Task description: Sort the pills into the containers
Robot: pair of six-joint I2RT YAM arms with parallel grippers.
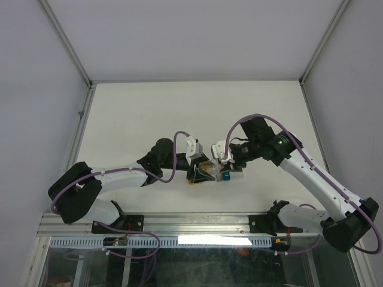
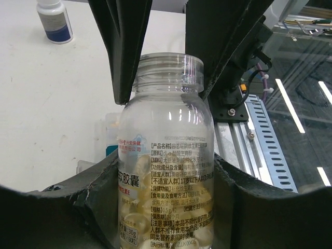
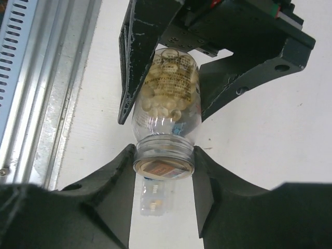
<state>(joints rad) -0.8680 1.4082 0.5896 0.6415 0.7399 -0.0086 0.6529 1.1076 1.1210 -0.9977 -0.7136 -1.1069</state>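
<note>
A clear pill bottle (image 2: 166,155) with a printed label lies between the two grippers above the table. Yellowish pills (image 3: 161,106) fill its lower part. My left gripper (image 2: 166,166) is shut on the bottle's body. My right gripper (image 3: 163,161) is closed on the uncapped threaded neck, a finger touching each side. In the top view the two grippers meet at the table's middle, left gripper (image 1: 200,172) and right gripper (image 1: 222,162). The containers (image 3: 154,199), small clear cells marked with weekdays, sit on the table just under the bottle's mouth. One teal cell (image 1: 226,176) shows beside the right fingers.
A white bottle with a blue label (image 2: 54,21) stands farther off on the white table. The slotted aluminium rail (image 3: 46,104) runs along the near table edge, close to the grippers. Purple cables loop over both arms.
</note>
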